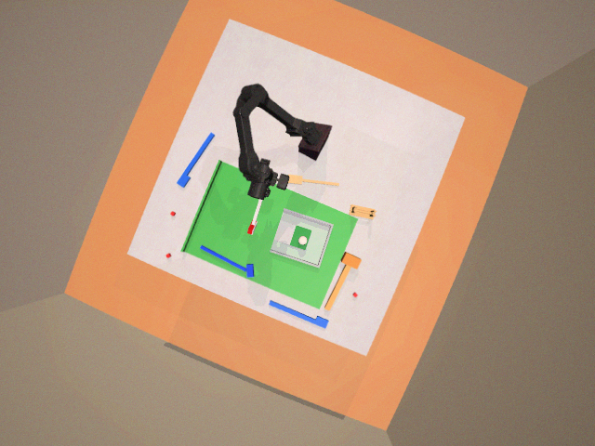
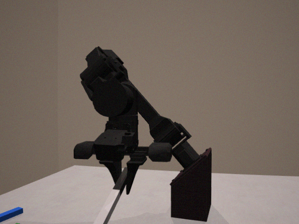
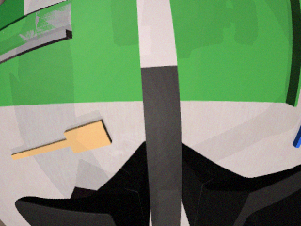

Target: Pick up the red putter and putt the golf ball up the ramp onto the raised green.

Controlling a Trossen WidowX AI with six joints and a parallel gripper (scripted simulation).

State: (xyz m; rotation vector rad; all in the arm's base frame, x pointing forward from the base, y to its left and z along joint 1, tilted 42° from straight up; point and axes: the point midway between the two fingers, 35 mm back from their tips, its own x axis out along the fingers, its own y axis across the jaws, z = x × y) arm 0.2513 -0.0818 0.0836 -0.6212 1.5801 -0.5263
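Observation:
My gripper (image 2: 122,185) (image 3: 160,146) is shut on the dark grip of the red putter. The putter's white shaft (image 1: 257,211) (image 2: 107,205) (image 3: 157,33) slants down and away from the fingers. Its red head (image 1: 250,229) is over the green mat (image 1: 216,191) (image 3: 103,80), left of the grey-walled platform (image 1: 308,218) (image 3: 38,46) in the top view. The white golf ball (image 1: 302,240) shows on the dark green patch (image 1: 298,231), the raised green inside the walls, apart from the putter head. Whether the ball is moving cannot be told. The fingertips are hidden in the top view.
A dark rail (image 1: 202,206) (image 3: 293,52) edges the mat. A blue club (image 1: 225,259) lies on it. Another blue club (image 1: 196,158), a third blue club (image 1: 295,312), an orange club (image 1: 337,285), a tan club (image 1: 295,179) (image 3: 89,137), a wooden piece (image 1: 362,211) and small red cubes lie around.

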